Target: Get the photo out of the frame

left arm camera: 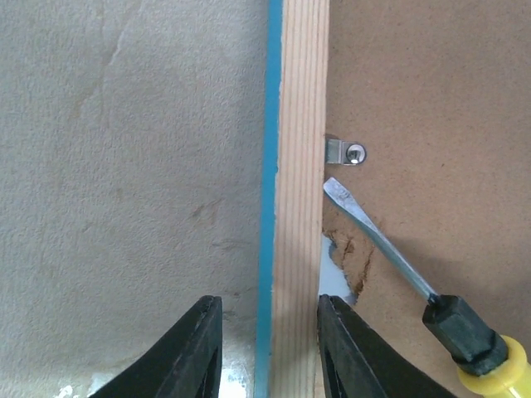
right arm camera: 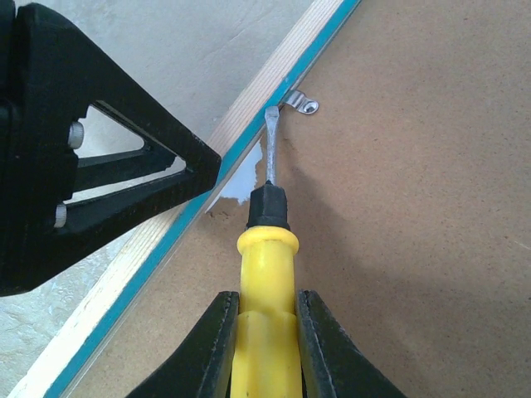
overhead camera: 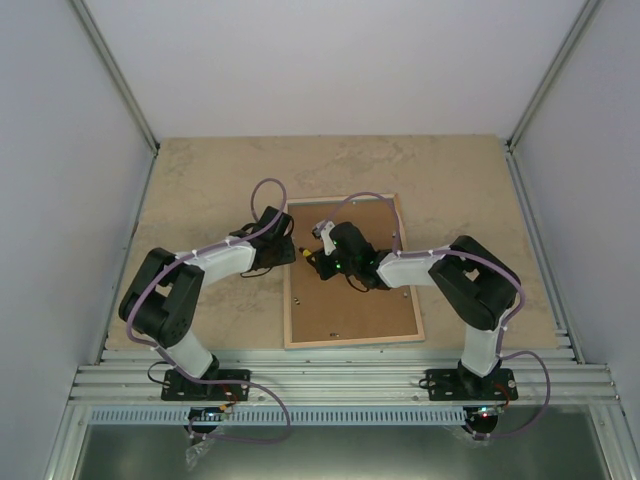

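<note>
The frame [overhead camera: 288,300] lies face down, its wood rail [left arm camera: 300,166] with a turquoise edge running up the left wrist view. Brown fibreboard backing [overhead camera: 350,310] fills it, so the photo is hidden. My left gripper [left arm camera: 270,332] is open and straddles the left rail; the inner finger [left arm camera: 348,348] touches the wood, while the outer finger [left arm camera: 199,348] stands apart. My right gripper [right arm camera: 268,332] is shut on a yellow-handled screwdriver [right arm camera: 267,274]. Its blade tip [left arm camera: 336,189] rests at the rail just below a metal clip [left arm camera: 347,152].
The backing is chipped beside the rail, and a pale sheet [left arm camera: 336,278] shows through. The beige tabletop [overhead camera: 200,180] surrounds the frame. Grey walls close in on three sides, and a metal rail [overhead camera: 340,385] runs along the near edge by the arm bases.
</note>
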Robot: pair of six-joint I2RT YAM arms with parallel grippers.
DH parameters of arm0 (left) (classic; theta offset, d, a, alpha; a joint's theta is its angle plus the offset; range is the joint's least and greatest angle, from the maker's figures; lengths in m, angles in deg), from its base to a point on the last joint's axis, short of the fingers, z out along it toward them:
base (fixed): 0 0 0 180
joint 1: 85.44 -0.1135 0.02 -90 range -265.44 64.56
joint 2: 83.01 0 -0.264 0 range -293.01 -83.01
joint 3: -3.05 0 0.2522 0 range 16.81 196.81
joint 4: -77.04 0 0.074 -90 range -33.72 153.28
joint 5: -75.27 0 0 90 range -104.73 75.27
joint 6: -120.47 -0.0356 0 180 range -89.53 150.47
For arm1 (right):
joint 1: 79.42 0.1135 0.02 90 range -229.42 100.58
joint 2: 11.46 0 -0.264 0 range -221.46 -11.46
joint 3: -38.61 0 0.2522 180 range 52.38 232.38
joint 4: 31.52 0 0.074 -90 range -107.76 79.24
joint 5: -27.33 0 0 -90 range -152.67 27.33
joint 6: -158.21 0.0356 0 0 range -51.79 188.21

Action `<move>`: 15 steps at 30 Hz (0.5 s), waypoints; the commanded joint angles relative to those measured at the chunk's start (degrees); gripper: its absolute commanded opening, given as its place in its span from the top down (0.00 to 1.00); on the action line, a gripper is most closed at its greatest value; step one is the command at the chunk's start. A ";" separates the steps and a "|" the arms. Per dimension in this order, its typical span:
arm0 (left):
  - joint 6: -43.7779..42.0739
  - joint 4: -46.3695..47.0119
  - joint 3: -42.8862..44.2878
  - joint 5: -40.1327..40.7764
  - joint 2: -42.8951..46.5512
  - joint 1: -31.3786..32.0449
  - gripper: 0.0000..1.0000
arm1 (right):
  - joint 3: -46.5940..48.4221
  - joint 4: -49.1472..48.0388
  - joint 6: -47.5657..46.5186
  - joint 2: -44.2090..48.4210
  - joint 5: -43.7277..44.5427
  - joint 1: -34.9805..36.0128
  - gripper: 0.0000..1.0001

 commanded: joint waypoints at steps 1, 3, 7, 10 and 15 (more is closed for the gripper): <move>-0.30 0.19 -0.08 -1.19 -1.23 -0.11 0.66 | 0.10 -2.29 0.67 -1.07 -0.41 -0.17 1.00; -0.24 0.68 0.00 -1.62 -1.78 -0.04 0.66 | 0.05 -2.46 1.07 -1.45 0.29 -0.17 1.00; -0.18 1.27 -0.15 -1.99 -2.75 -0.04 0.71 | 0.14 -2.88 1.72 -2.23 1.09 -0.17 1.00; -0.17 1.59 -0.54 -2.43 -3.18 -0.02 0.80 | 0.02 -3.05 2.36 -2.41 1.82 -0.17 1.00; 0.27 2.41 -1.93 -3.05 -2.78 0.03 0.97 | -0.44 -3.49 3.48 -2.52 2.72 -0.11 1.00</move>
